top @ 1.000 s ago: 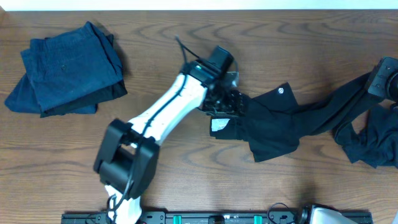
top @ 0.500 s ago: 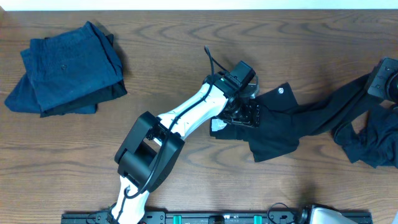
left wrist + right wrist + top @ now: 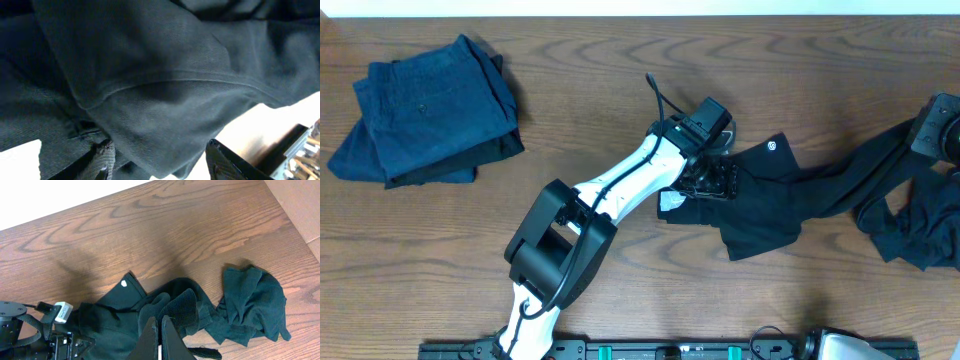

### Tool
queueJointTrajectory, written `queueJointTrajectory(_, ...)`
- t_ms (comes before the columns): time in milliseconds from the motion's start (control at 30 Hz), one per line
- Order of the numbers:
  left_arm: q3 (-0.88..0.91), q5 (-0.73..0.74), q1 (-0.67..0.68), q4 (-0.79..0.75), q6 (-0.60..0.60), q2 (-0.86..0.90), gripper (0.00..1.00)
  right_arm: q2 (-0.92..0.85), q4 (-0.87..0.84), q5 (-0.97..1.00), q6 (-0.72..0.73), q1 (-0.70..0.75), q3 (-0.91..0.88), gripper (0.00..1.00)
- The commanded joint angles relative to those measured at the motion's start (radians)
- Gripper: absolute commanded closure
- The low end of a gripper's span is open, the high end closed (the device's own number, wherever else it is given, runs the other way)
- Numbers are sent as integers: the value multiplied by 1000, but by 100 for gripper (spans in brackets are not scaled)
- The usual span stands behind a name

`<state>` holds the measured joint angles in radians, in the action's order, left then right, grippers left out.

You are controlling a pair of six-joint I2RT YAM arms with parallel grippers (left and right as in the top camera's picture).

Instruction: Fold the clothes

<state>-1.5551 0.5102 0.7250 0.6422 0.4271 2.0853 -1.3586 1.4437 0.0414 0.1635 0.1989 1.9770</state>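
Brown wood-grain table (image 3: 620,60), with a white strip along the top edge of the overhead frame. In the upper left of that frame you have a folded blue stack (image 3: 420,110), flat and well apart from both arms.

The black garment (image 3: 770,200) lies stretched from frame centre out to the right edge. Its round white logo (image 3: 771,146) faces up near the garment's upper edge and its white label (image 3: 672,203) shows at its left end. A crumpled blue garment (image 3: 920,230) sits at the right edge, touching the black one's far end.

Your left arm (image 3: 620,185) reaches from bottom centre-left up to mid-frame. The left gripper (image 3: 715,182) is down on the left part of the black garment, just above the label. The left wrist view is filled with black fabric. The fingers (image 3: 225,160) stand apart at the bottom of the frame with a fold bulging between them, and no clamp on it is visible. A bright patch of table shows at lower right.

Your right gripper (image 3: 928,133) is at the far right edge of the overhead frame, at the garment's narrow end. In the right wrist view its jaws are clenched together, and the black fabric rises up to them. The crumpled blue piece lies to the right of them in that frame.
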Motion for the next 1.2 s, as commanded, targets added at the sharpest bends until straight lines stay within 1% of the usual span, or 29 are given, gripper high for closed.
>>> queueJointTrajectory(0, 15, -51, 5, -2, 24, 13, 40, 5, 1, 8, -16, 10, 5, 99)
queueJointTrajectory(800, 59, -51, 30, -73, 48, 29, 41, 5, 7, 8, -16, 10, 5, 99)
queueJointTrajectory(1000, 59, -49, 48, -116, 68, 32, 43, 5, 7, 8, -16, 10, 5, 99)
queueJointTrajectory(1167, 59, -51, 75, -121, 68, 36, 44, 5, 7, 8, -16, 10, 5, 99)
